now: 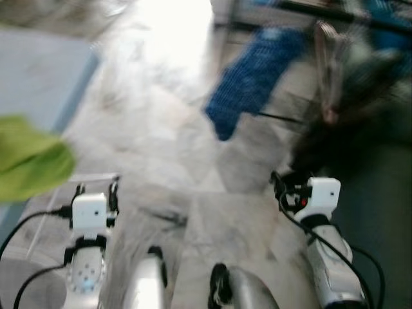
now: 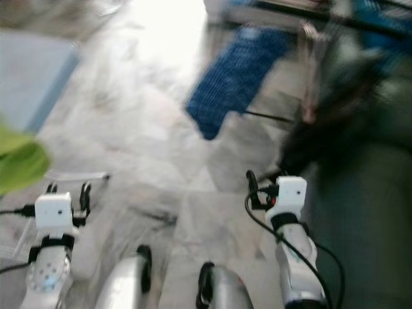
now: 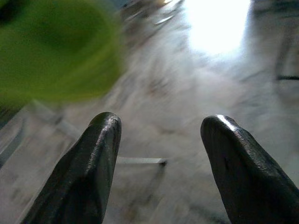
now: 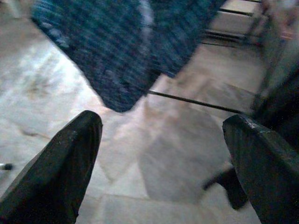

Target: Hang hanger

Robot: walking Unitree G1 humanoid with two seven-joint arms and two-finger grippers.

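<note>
Left pincer (image 3: pixel 159 140) and right pincer (image 4: pixel 163 154) gape wide, holding nothing

Head cameras look down, blurred, over both arms at the marble floor (image 1: pixel 193 212). Each wrist camera peers along its parted claw fingers; the right one shares the hanging blue cloth (image 4: pixel 121 51) with the head views.

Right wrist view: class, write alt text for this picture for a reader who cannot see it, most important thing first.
The right gripper has its jaws wide open with nothing between them, above a pale stone floor. Ahead hangs a blue cloth, blurred, with a thin dark rod running behind its lower corner.
</note>
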